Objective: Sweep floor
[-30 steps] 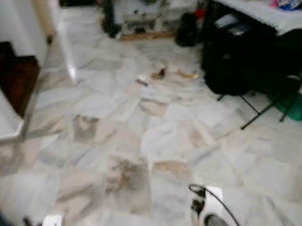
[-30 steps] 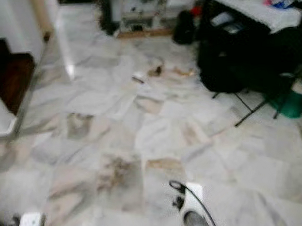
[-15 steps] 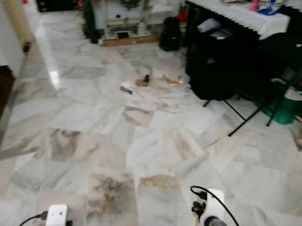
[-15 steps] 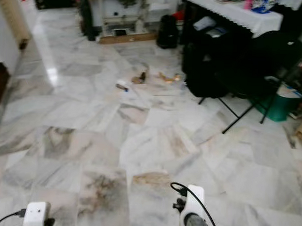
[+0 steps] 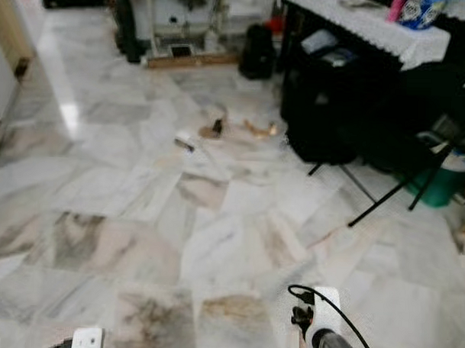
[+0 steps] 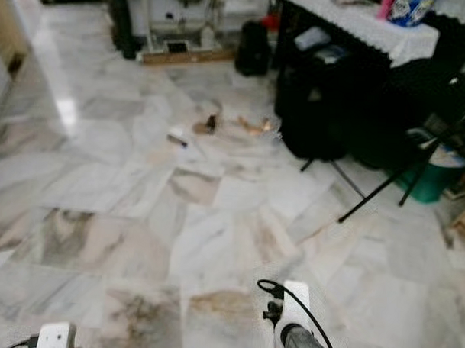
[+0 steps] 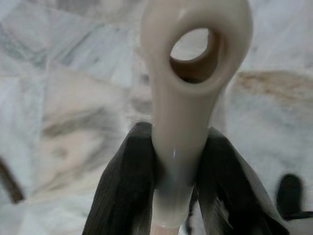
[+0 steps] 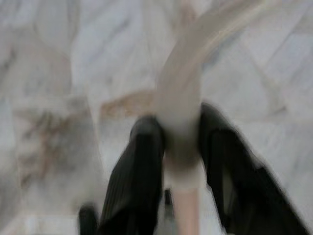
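Left gripper [image 7: 176, 161] clenched on cream handle [image 7: 188, 98] with hanging hole, right gripper [image 8: 181, 142] clenched on cream pole [image 8: 183, 98], litter [image 5: 219, 129] ahead on marble floor [image 5: 139, 216].

No text, label, brand, number or sign could be read anywhere, and the blue-and-white packet [image 5: 418, 11] on the white-clothed table [image 5: 367, 26] was too small and blurred for its printing to be made out.
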### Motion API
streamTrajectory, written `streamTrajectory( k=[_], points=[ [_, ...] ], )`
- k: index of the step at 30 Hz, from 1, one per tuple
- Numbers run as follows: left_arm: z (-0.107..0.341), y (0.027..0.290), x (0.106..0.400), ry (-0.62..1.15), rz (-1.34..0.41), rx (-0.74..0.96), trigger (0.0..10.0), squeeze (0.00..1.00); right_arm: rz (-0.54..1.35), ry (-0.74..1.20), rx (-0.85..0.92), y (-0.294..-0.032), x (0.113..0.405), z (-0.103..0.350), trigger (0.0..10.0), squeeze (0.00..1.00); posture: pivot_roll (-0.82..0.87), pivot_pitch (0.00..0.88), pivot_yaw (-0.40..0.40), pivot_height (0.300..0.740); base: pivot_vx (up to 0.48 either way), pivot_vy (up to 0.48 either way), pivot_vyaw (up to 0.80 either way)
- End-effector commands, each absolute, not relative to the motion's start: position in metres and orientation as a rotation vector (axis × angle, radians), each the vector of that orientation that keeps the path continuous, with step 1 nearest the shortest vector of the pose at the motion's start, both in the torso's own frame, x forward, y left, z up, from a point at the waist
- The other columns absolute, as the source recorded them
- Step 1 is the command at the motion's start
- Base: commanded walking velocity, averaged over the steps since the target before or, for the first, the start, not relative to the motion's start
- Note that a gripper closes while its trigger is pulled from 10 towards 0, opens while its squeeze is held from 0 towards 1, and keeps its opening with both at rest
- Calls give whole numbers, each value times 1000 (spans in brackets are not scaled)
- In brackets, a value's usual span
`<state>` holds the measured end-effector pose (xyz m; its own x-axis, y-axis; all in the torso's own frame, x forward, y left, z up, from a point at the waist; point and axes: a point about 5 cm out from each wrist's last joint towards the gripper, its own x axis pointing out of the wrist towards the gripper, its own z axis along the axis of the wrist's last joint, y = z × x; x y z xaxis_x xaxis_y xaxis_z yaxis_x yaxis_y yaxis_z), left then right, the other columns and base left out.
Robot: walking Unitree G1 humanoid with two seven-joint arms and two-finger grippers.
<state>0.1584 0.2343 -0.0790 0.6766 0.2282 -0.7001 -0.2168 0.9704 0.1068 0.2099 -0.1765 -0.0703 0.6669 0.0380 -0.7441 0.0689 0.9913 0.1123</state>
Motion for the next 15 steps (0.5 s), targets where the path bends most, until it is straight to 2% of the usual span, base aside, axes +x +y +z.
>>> streamTrajectory(
  k=[1,3,15],
  points=[
    [-81,240,150,798,294,-8,10000,0,5,807,143,-169,220,-65,10000,0,37,0,-61,740,461,0,800],
    [-81,241,149,799,299,-9,10000,0,10,809,141,-168,219,-65,10000,0,38,0,-63,740,463,0,794],
    [-81,244,147,805,310,-4,10000,0,26,812,143,-169,219,-65,10000,0,27,0,-53,740,477,0,0]
  ],
)
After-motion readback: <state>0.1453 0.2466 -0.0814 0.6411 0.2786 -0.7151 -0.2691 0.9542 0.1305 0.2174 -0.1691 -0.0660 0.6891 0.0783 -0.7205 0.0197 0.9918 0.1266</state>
